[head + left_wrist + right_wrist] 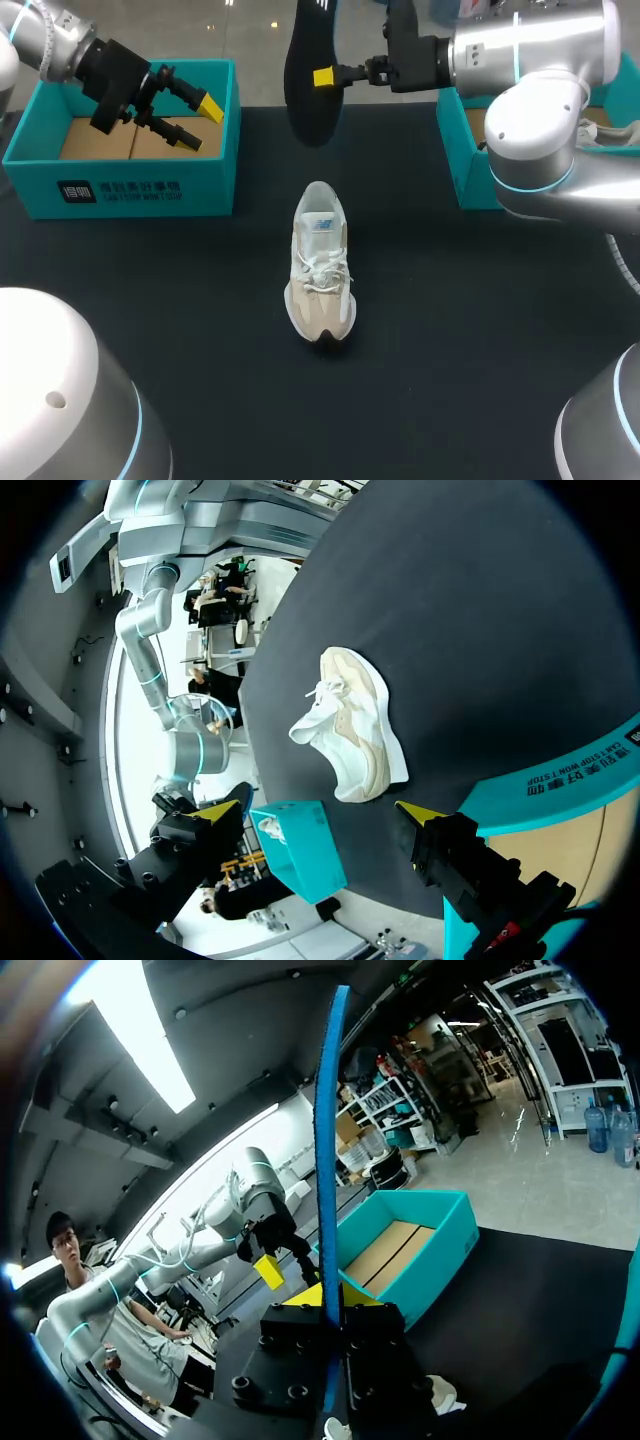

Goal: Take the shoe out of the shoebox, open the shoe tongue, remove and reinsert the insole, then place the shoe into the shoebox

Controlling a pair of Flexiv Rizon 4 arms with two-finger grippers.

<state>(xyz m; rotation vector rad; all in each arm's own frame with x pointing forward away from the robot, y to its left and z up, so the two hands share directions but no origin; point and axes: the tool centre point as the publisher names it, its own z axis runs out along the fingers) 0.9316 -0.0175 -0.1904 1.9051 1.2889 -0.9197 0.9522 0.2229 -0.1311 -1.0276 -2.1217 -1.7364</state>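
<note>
A beige and white shoe (320, 265) lies on the black table mat at the middle, toe toward the front; in the left wrist view the shoe (355, 730) is ahead of the open fingers. My right gripper (325, 77) is shut on the black insole (308, 75), which it holds upright in the air behind the shoe. In the right wrist view the insole (330, 1150) shows edge-on, rising from the shut right gripper (330, 1305). My left gripper (200, 120) hangs open and holds nothing above the teal shoebox (120, 190) at the back left.
A second teal box (462, 160) stands at the back right under my right arm, also seen as the teal box (300, 860) in the left wrist view. Dark mat surrounds the shoe on all sides.
</note>
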